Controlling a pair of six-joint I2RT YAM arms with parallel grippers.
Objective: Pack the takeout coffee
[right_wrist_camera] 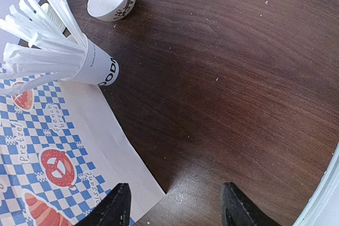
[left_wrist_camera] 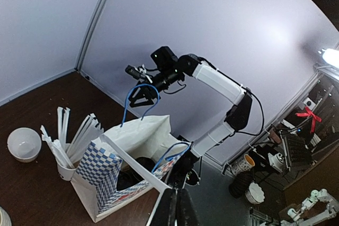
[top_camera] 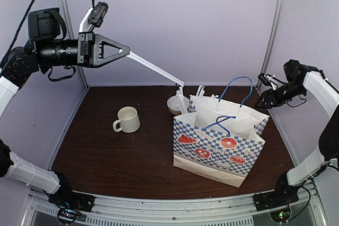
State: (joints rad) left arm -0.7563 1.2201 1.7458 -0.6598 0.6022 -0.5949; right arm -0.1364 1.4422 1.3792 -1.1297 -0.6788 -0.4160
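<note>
The paper bag [left_wrist_camera: 100, 178] is hiding most of a dark shape [left_wrist_camera: 128, 179] inside it; the frame edge is cropping the left pincer [left_wrist_camera: 176, 199], which is clamping a white stirrer [left_wrist_camera: 122, 153].

The worktop [top_camera: 106, 157] is dark brown wood with a few pale specks on it. A cream mug [top_camera: 127, 119] stands upright left of centre, well apart from everything else, its handle turned to the left. Near the back middle sits a small white bowl [top_camera: 174, 104], mouth up. Just beside the bowl is a white cup [right_wrist_camera: 98, 70] stuffed with white stirrers. A blue-and-white checked paper bag [top_camera: 217, 144] stands open right of centre, the cup right at its side.
</note>
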